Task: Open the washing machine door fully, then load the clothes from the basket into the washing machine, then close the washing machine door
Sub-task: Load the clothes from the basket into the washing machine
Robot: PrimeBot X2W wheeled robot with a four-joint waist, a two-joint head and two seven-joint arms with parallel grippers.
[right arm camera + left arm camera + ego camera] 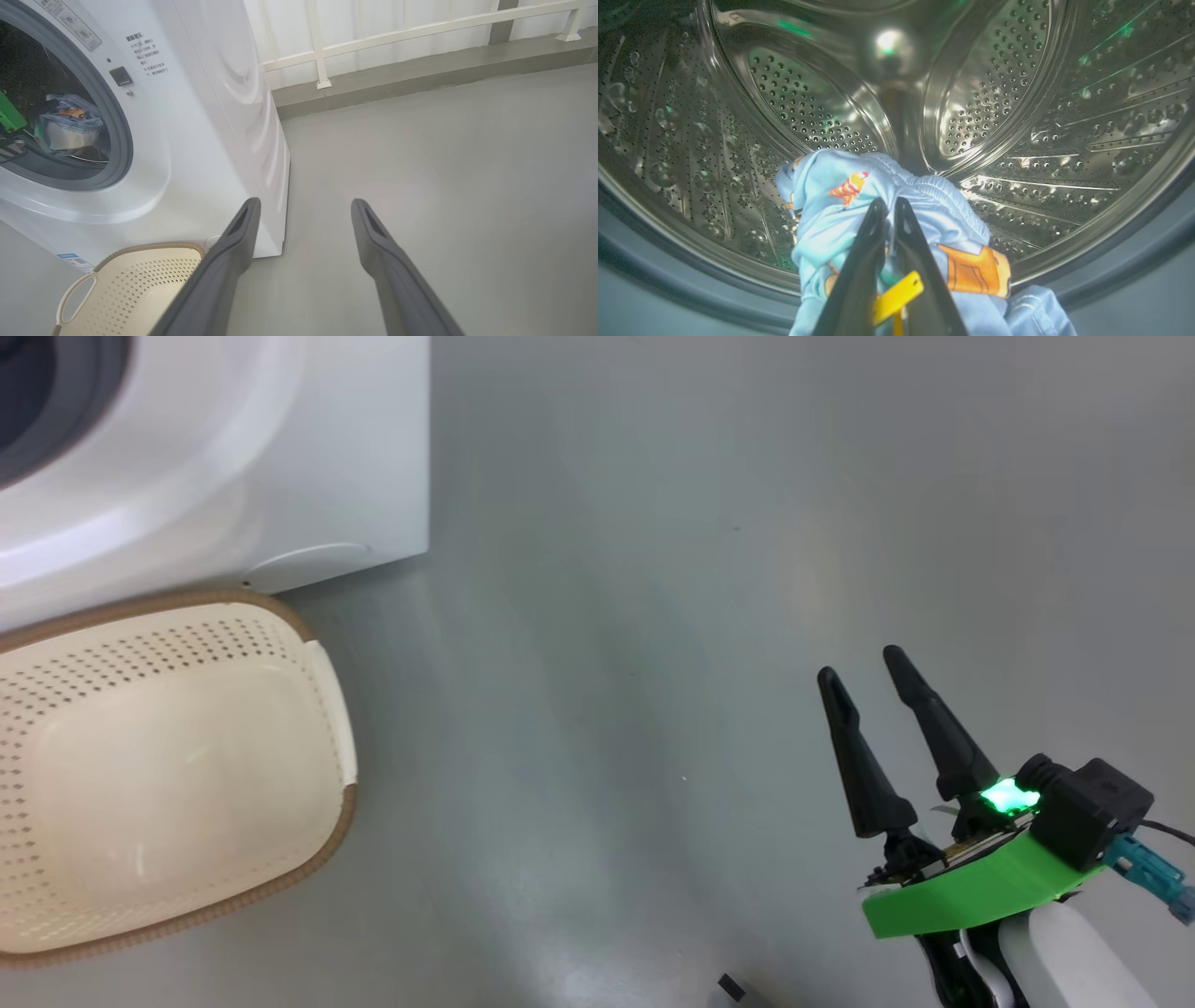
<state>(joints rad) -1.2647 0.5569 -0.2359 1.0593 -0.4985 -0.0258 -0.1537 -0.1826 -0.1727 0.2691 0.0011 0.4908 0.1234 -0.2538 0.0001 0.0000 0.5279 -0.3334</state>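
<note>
The left gripper (889, 204) reached into the washing machine (1064, 140), fingers (861, 266) clenched on the clothes (822, 219); the right gripper (859, 667) hung spread above the floor (653, 616).

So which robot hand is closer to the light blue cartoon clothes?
Left. The left gripper pinches the light blue cartoon-print garment inside the steel drum; the right gripper hangs open over the grey floor, outside the drum.

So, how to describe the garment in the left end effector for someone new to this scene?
Find the big white washing machine and look into its steel perforated drum. There the left end effector pinches a light blue garment; its orange cartoon prints set it apart from the bare steel.
</note>
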